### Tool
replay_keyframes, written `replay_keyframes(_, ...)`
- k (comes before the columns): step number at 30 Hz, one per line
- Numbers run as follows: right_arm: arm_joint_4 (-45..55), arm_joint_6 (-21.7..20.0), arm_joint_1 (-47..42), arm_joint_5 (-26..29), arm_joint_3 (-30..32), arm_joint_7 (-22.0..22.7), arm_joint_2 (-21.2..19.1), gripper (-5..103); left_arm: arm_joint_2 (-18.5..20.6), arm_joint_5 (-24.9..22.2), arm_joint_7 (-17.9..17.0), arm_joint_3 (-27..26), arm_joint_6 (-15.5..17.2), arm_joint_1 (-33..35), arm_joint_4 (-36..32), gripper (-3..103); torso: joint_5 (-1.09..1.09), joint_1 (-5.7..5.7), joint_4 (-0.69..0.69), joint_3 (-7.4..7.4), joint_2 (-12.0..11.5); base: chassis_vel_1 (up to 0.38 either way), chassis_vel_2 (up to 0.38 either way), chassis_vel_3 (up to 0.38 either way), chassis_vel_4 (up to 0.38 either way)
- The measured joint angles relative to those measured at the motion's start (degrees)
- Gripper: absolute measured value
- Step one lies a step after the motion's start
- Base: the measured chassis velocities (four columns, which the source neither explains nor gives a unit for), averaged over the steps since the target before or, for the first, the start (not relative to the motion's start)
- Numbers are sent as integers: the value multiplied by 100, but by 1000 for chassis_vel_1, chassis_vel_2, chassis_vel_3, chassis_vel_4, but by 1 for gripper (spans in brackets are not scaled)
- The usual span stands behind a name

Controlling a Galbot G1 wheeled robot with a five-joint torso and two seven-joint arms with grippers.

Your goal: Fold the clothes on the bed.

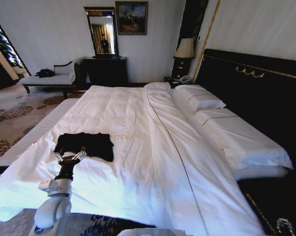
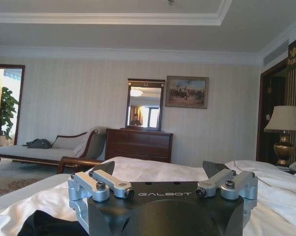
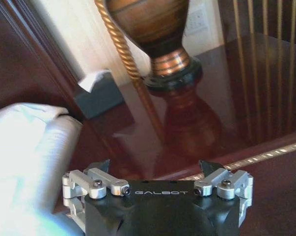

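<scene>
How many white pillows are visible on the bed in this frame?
2 that I can separate: one plump white pillow nearest the far end of the dark headboard, and a flatter one beside it toward the robot. Others may be hidden beneath them.

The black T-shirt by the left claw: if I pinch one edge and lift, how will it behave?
The T-shirt lies limp and partly folded on the bed, so it will likely drape and unfold. It looks thin, probably light. The open left claw may drag the wrinkled sheet along.
</scene>
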Motion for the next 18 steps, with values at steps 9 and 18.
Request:
replay_keyframes(9, 98, 58, 108, -272, -362, -363, -227, 100, -27, 56, -2, -41, 1, 133, -129, 100, -1, 0, 2, 0, 0, 0, 0, 0, 0)
replay_keyframes(18, 362, 500, 19, -961, -1318, -2330, -587, 100, -64, 271, -237, 13, 0, 514, -478, 100, -1, 0, 1, 0, 0, 0, 0, 0, 0)
